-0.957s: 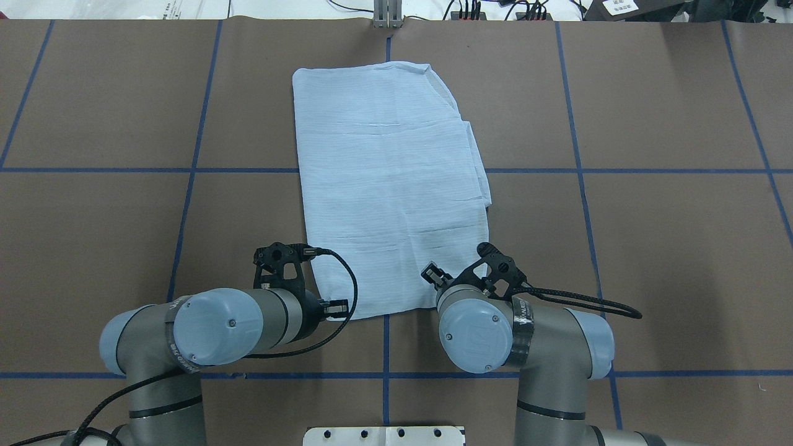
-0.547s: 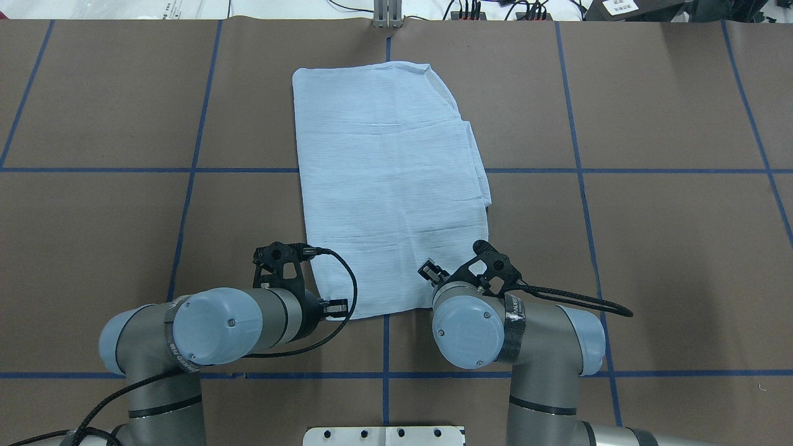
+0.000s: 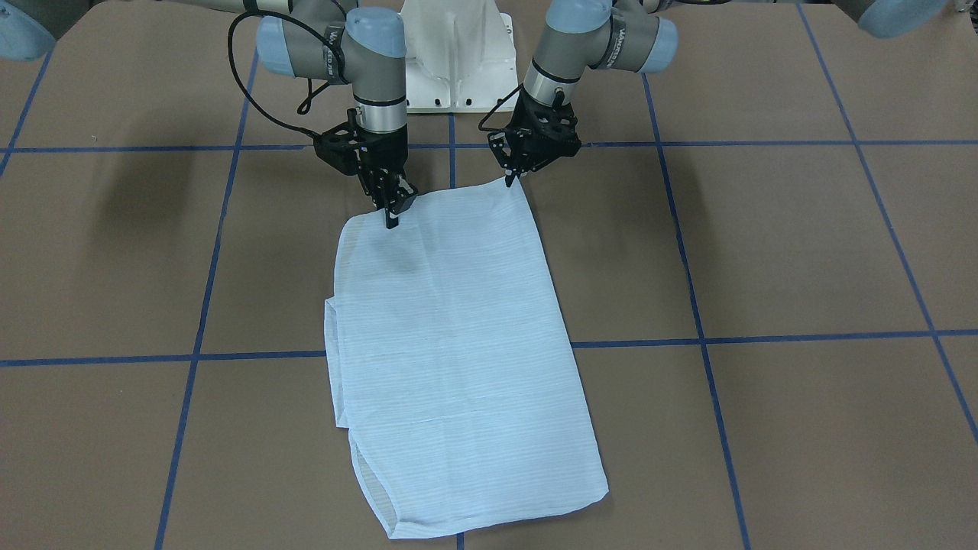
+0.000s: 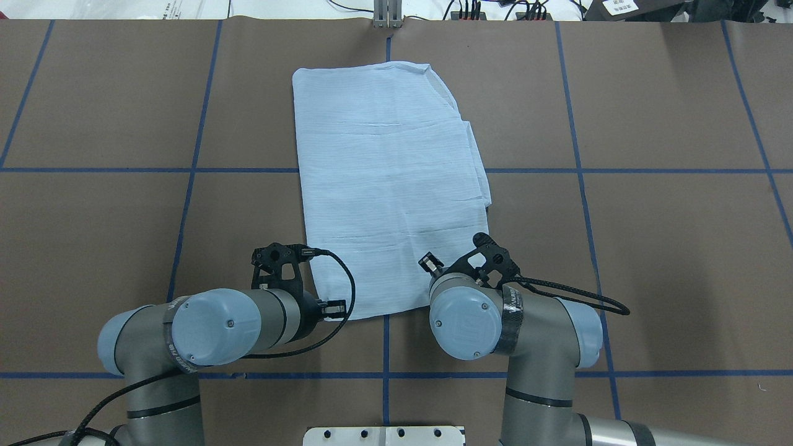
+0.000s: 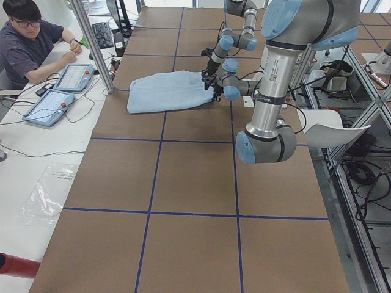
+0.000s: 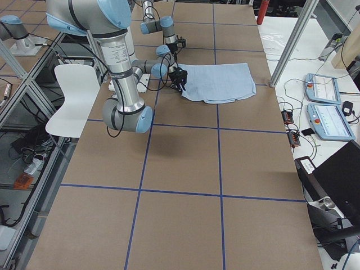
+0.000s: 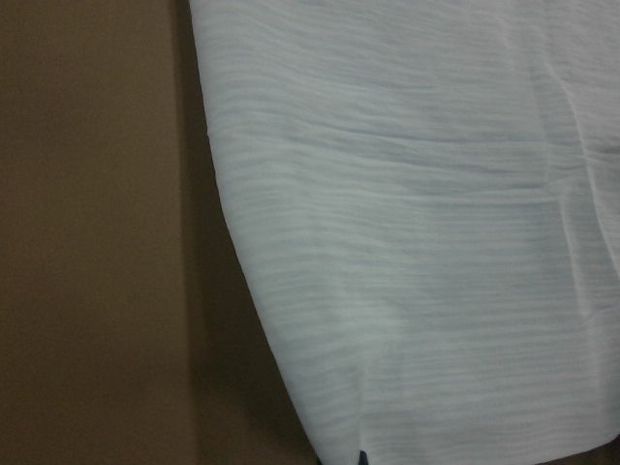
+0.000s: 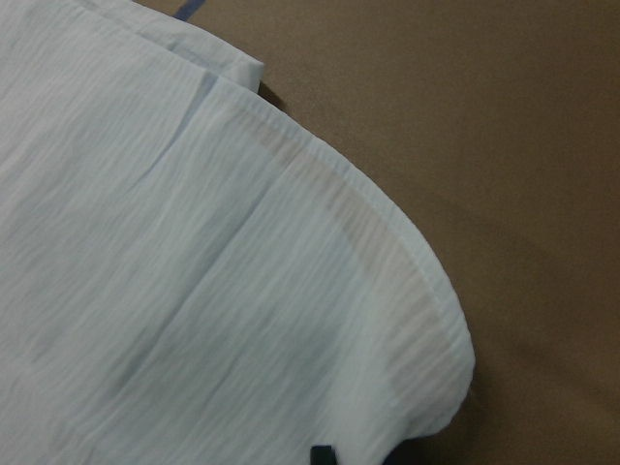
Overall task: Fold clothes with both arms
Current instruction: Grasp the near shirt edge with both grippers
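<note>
The clothes, one pale-blue shirt [image 4: 390,186] folded into a long rectangle, lie flat mid-table [image 3: 451,344]. My left gripper [image 3: 510,180] pinches the shirt's near corner, shut on it. My right gripper [image 3: 393,217] is closing on the near hem at the other side, a little in from that corner. In the left wrist view the fabric [image 7: 436,242] rises off the brown table, with a dark fingertip [image 7: 360,457] at the bottom edge. The right wrist view shows the rounded hem [image 8: 407,281] and a fingertip [image 8: 323,453]. From overhead, both grippers are visible beyond the wrists.
The white pedestal base [image 4: 384,435] sits at the near edge between the arms. Blue tape lines [image 4: 186,170] grid the brown table. A person [image 5: 30,43] sits at the far side by two tablets [image 5: 61,91]. A white chair [image 6: 73,95] stands behind the robot.
The right arm's elbow and wrist have shifted slightly left and forward, toward the shirt. The left arm and the shirt have stayed almost still.
</note>
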Available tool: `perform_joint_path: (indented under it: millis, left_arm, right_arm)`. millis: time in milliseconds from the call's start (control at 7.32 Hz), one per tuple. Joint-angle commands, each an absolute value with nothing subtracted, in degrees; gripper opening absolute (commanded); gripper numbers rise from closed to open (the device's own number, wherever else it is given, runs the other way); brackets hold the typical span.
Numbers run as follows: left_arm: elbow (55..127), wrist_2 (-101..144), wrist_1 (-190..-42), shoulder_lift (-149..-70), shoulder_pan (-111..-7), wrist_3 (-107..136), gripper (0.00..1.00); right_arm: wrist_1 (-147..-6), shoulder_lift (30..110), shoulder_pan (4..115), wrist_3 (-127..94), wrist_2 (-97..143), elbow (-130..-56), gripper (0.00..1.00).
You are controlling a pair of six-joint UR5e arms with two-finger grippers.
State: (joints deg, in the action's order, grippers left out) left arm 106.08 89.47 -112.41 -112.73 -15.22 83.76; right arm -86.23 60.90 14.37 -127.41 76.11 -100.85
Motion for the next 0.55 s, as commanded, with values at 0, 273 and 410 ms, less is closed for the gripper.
perform_joint_path:
  millis: [0,273,410]
  left_arm:
    - [106.1,89.5,-112.4,-112.8,-15.2,83.7,0.00]
    - [106.9,89.6,-112.2,-112.8,-15.4,83.1,0.00]
    - [110.6,90.1,-107.6,-112.8,-15.6,81.5,0.00]
  right_arm:
    - [-86.0,59.9,14.7,-127.5,76.0,-100.5,0.00]
    - [-86.4,58.8,15.6,-127.4,76.0,-101.6,0.00]
    - [-86.7,59.7,15.8,-127.3,76.0,-105.1,0.00]
